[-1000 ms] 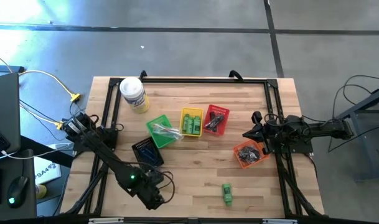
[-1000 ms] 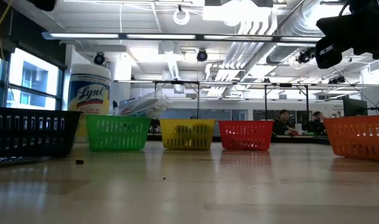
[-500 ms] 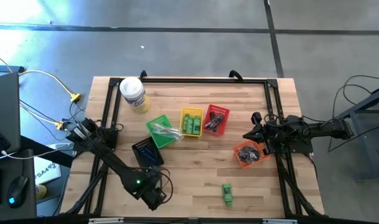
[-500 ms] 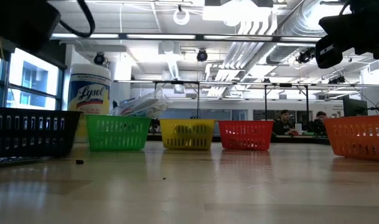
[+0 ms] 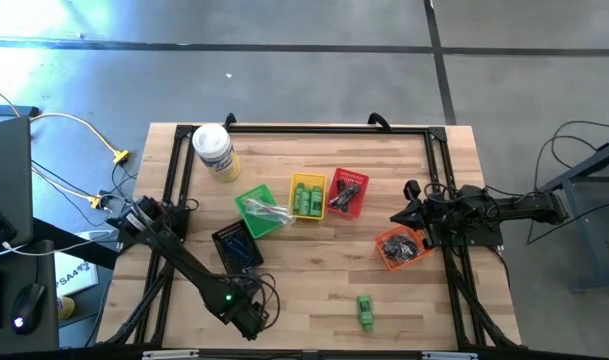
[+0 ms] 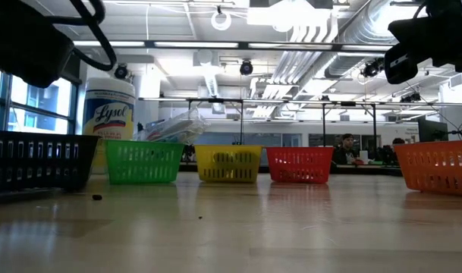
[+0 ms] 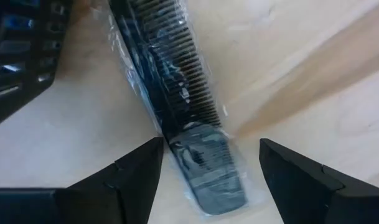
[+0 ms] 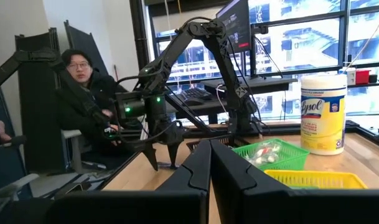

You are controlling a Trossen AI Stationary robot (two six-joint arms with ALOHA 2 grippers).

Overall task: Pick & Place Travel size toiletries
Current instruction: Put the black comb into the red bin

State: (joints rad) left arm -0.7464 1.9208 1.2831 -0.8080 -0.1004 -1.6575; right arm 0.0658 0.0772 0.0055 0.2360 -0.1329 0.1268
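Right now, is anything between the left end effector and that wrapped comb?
Nothing visible. The left end effector hangs open directly over the comb, one finger either side, with the black basket off to one side.

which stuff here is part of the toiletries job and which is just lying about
Job: comb in clear wrap, between the open left gripper fingers; green bottle loose on the table; the toiletries already in baskets.
Lying about: white canister; cables off the table's left edge.
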